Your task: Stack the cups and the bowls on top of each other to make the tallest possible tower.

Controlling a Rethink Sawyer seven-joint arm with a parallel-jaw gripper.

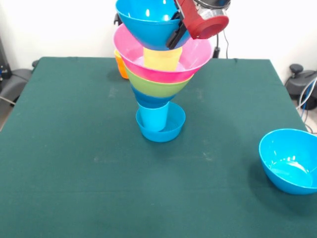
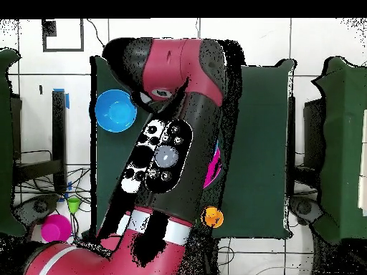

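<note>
Claw [image 1: 174, 35] gripping blue bowl [image 1: 146, 22] by rim above tower [image 1: 161, 82], orange cup [image 1: 120, 67] behind tower, spare bowl [image 1: 290, 161] well right of it on bench [image 1: 74, 173]

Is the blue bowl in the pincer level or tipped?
Tipped. The blue bowl, above the pink bowl, shows its inside, with the pincer on its rim.

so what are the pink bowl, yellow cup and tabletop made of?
Pink bowl: looks like glossy hard plastic, smooth with a light sheen. Yellow cup: seemingly opaque plastic, pale and not see-through. Tabletop: probably matte green cloth or felt, no reflections.
</note>
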